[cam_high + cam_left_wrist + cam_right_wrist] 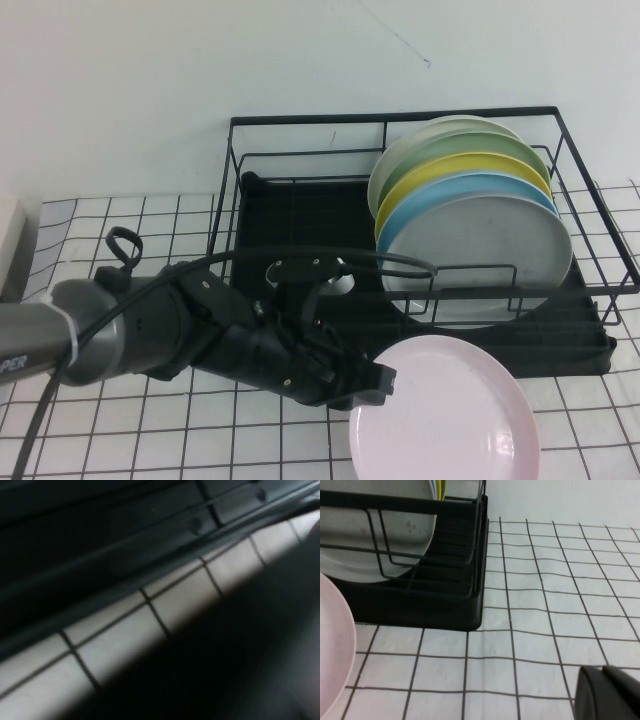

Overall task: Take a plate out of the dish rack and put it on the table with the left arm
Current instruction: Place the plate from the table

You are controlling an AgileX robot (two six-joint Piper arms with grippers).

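Already low over the table, the left arm reaches rightward, its left gripper touching the far-left rim of the pink plate, which is held tilted up in front of the dish rack. The jaws clamp that rim. The plate looks rigid, smooth and breakable (best held by its raised rim). Only a dark corner of the right gripper shows, low over the table to the right of the rack; its jaws are hidden.
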